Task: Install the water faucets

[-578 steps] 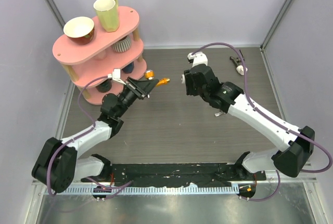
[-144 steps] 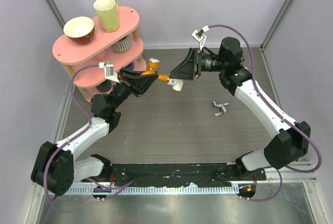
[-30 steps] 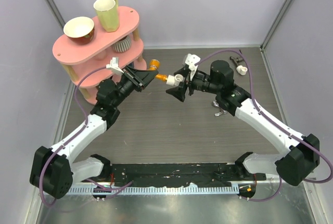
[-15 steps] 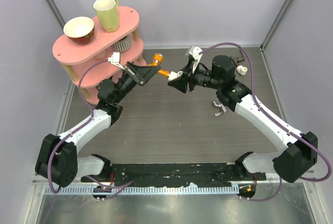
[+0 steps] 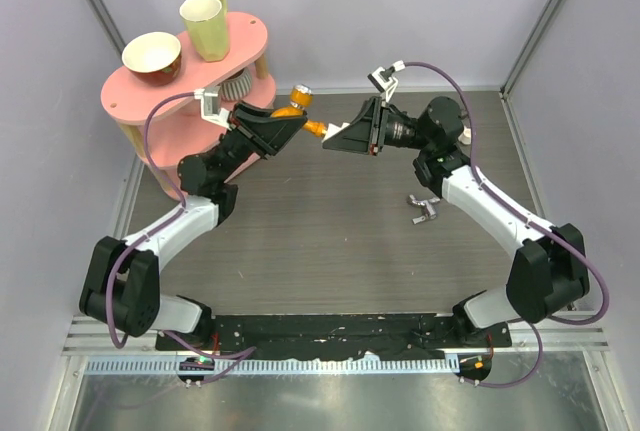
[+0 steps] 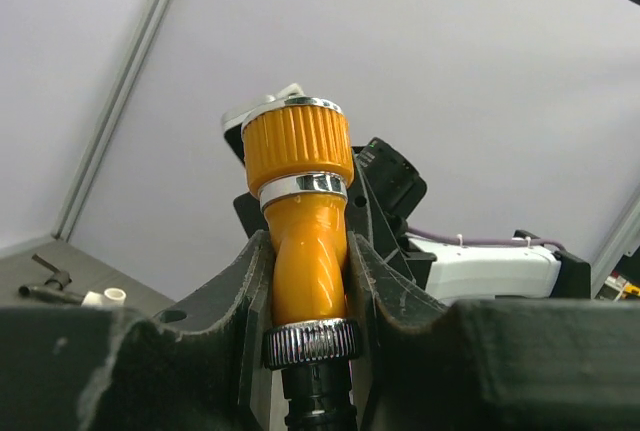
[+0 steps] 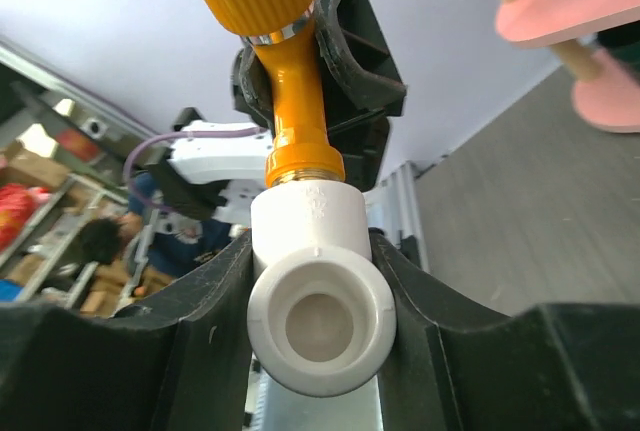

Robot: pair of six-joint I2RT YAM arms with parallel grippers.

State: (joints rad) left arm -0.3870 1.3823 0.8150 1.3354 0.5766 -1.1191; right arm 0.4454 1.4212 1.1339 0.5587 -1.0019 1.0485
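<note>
The orange tap (image 5: pixel 291 111) with its silvery knob is held in the air in front of the pink shelf. My left gripper (image 5: pixel 283 123) is shut on its body; in the left wrist view the tap (image 6: pixel 305 251) stands upright between the fingers (image 6: pixel 248 286) of my left gripper (image 6: pixel 306 276). My right gripper (image 5: pixel 340 137) is shut on the white pipe fitting (image 7: pixel 315 301), whose open end faces the right wrist camera. The tap's (image 7: pixel 290 91) threaded end sits in the top of the fitting. My right gripper (image 7: pixel 315 286) faces the left one.
A pink three-tier shelf (image 5: pixel 140 131) stands at the back left with a yellow mug (image 5: pixel 205 26) and a bowl (image 5: pixel 152 54) on top. A small silver tap piece (image 5: pixel 424 208) lies on the table at right. A dark tap piece with a white end (image 6: pixel 95 297) lies at the back right.
Both grippers have moved up and toward the back with the tap and fitting held together between them. The right wrist has turned; the left arm has mainly risen.
</note>
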